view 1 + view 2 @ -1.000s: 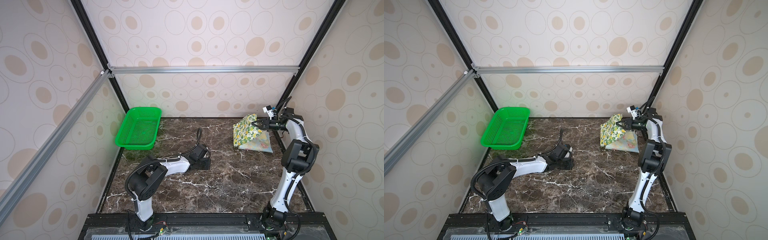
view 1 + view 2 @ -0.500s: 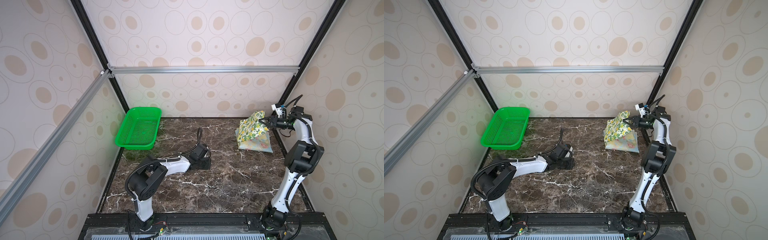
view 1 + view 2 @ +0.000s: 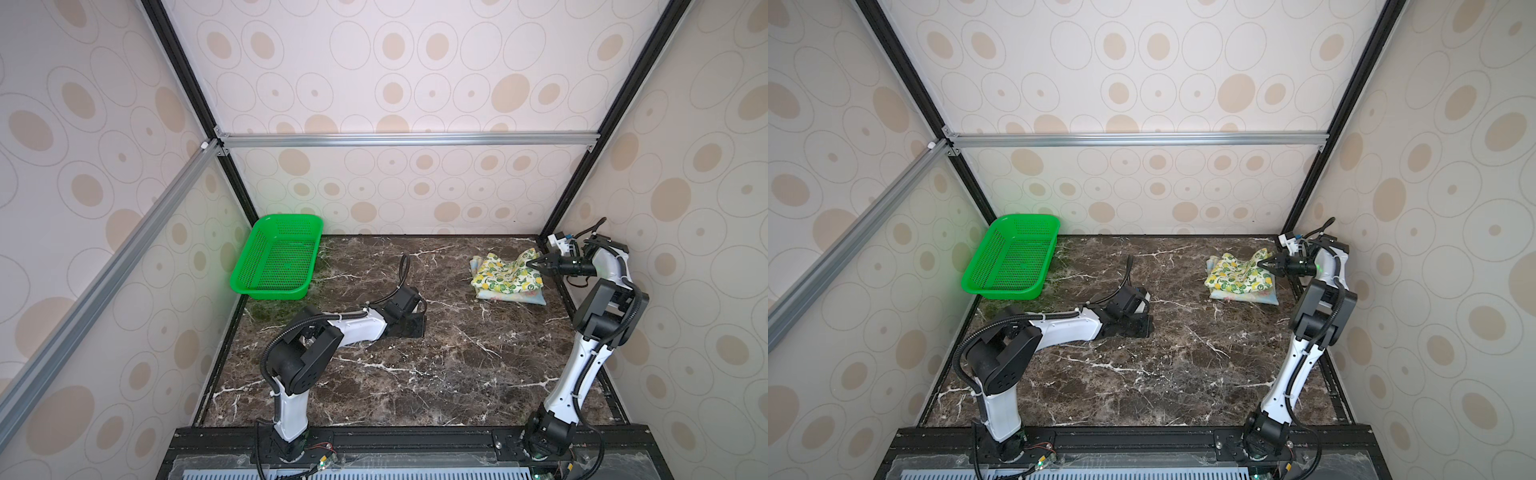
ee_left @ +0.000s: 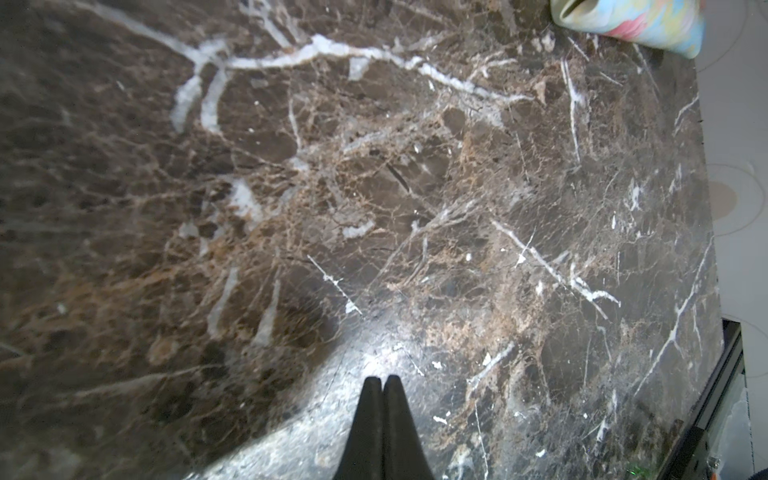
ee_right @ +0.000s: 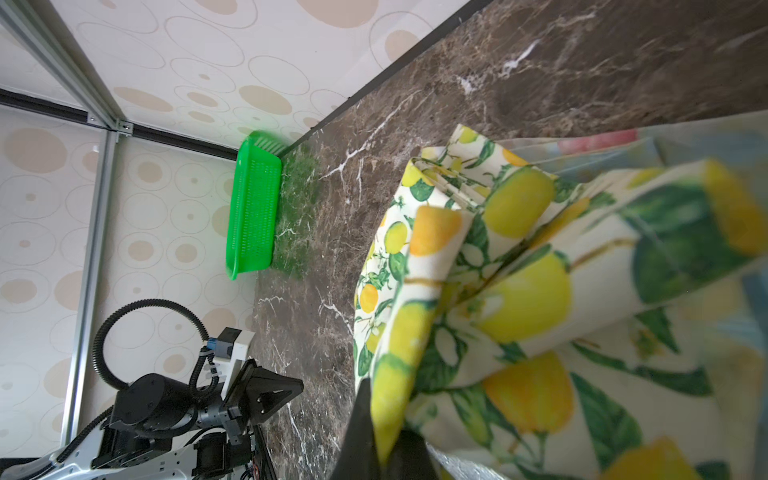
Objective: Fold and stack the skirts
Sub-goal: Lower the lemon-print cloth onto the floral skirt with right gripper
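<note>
At right, two skirts (image 3: 505,277) stacked; left, one basket (image 3: 270,291)

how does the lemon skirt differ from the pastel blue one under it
The cream lemon-print cloth skirt lies on top; the pastel blue-yellow flowered cloth skirt lies beneath, only its edges showing. The lemon skirt has one edge raised, pinched in the shut jaws of the right gripper; the pastel skirt lies flat, untouched. Both sit in one pile near the far right corner of the dark marble table.
</note>
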Motion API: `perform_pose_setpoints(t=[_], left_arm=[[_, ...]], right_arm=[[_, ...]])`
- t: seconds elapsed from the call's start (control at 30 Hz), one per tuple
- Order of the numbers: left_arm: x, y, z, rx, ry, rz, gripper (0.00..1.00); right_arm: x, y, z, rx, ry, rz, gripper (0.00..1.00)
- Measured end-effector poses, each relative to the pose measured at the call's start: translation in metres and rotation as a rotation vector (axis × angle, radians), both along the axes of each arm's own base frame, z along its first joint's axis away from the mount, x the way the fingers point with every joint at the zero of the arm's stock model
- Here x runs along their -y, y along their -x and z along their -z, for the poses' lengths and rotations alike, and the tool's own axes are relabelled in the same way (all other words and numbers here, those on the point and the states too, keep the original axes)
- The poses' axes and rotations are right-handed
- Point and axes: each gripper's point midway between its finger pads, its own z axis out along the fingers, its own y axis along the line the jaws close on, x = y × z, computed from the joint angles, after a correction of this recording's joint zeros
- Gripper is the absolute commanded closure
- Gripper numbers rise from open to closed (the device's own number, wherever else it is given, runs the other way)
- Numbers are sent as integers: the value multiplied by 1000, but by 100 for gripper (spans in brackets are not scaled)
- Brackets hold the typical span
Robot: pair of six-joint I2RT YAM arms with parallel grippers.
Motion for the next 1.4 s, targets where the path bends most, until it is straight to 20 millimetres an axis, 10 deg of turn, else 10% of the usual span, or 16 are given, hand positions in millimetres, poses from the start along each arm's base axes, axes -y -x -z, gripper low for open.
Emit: perform_pose_setpoints(t=[0.57, 1.1, 1.4], left_arm=[[4, 1, 12, -27, -9, 8, 100], [5, 2, 12, -36, -5, 8, 100], [17, -7, 1, -26, 17, 17, 100]], right_arm=[[-53, -29, -47, 132, 106, -149, 100], [5, -15, 22, -59, 124, -56, 100], [8, 12, 61, -203, 86, -27, 57]])
